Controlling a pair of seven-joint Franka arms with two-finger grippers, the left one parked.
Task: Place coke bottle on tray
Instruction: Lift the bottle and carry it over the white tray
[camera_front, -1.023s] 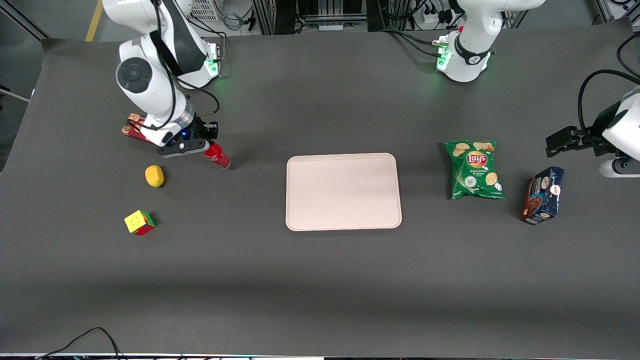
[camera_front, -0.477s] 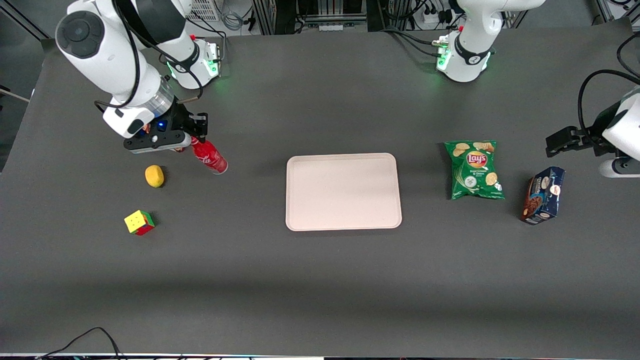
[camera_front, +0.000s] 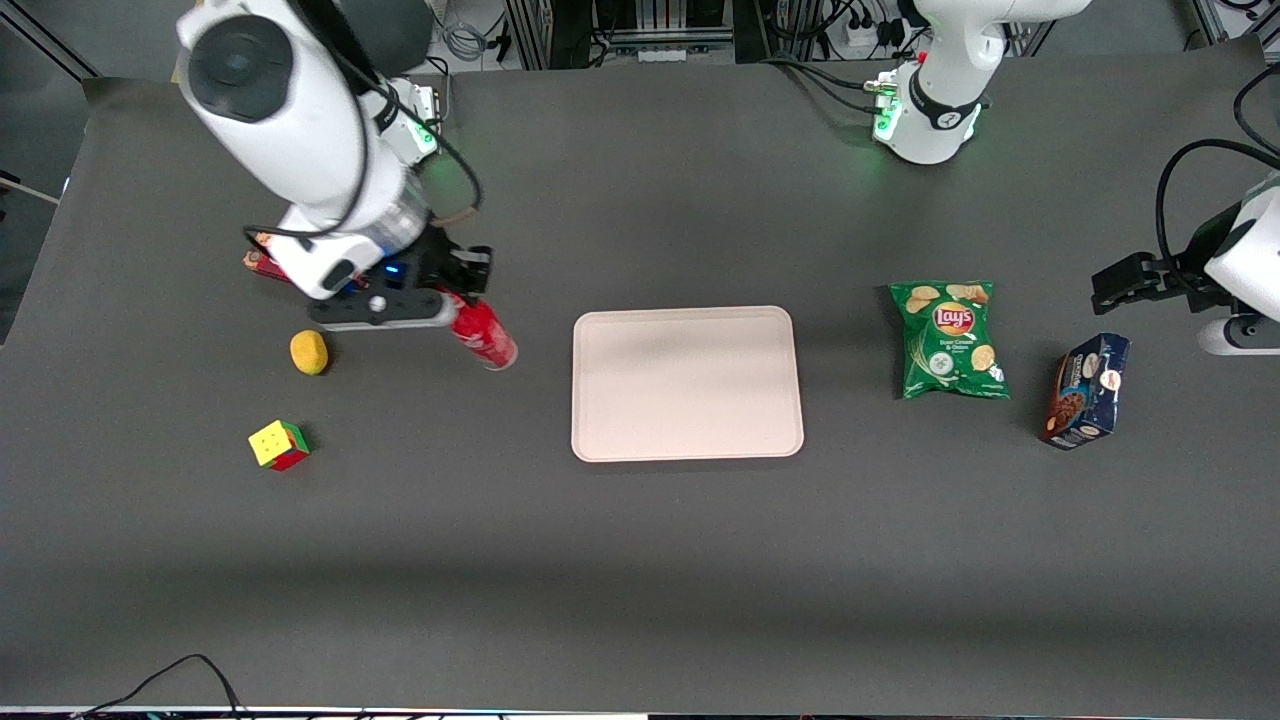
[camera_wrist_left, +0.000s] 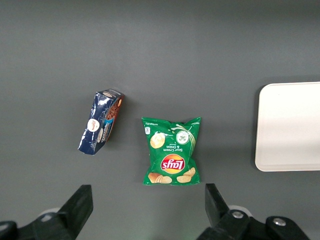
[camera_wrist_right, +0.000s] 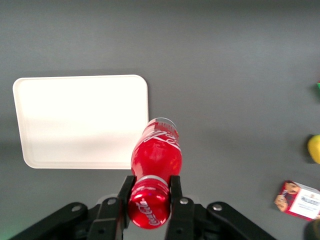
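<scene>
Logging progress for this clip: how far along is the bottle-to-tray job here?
Done: the gripper is shut on the coke bottle near its cap, and the bottle hangs above the table.
In hand: carrying it; in the front view the bottle is beside the tray, not over it.
Left: reach the tray, lower, release.

Reference: gripper above the table, working arm's end.
- Lemon: near the jaws.
- Puzzle cube: nearer the front camera than the lemon.
- Red cookie box: partly hidden.
- Chips bag and dark blue box: well apart from the jaws, parked arm's end.
</scene>
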